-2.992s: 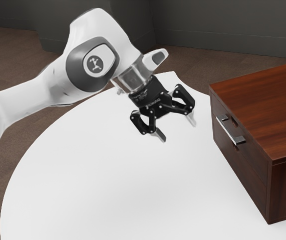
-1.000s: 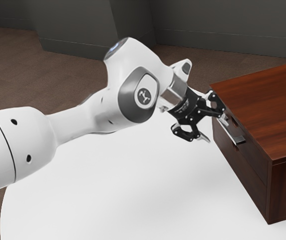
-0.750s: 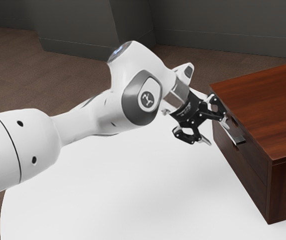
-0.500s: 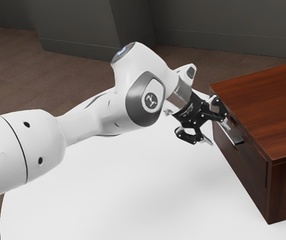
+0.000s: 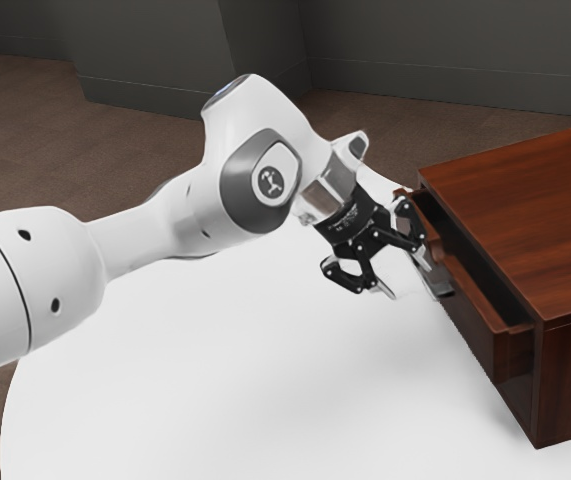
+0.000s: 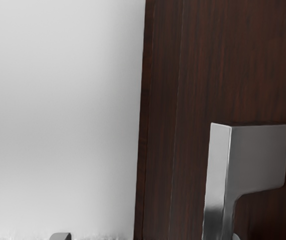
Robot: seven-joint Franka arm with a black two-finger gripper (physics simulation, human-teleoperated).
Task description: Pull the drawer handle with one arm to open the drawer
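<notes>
1. Spread apart, the jaws of the black gripper pinch nothing. One finger reaches up to the silver handle, and the other finger hangs lower, on the side away from the drawer, over bare white tabletop.
2. Right at the upper jaw, the handle is a flat metal bar with a squared bracket end. In the wrist view it stands out from dark wood just ahead of the hand. Whether the finger presses the bar or only lies beside it cannot be told.
3. Just behind the handle, the drawer stands partly pulled out. Its front sits forward of the body, and a dark gap shows along its upper edge. The wrist view shows its reddish-brown front panel with a straight vertical edge against the white surface.
4. Beyond the drawer, the wooden cabinet sits at the exterior view's right, resting on the table.
5. Behind the jaws, the white arm stretches back toward the exterior view's left, above the round table.
6. Farthest off are the brown floor and a dark grey wall.
</notes>
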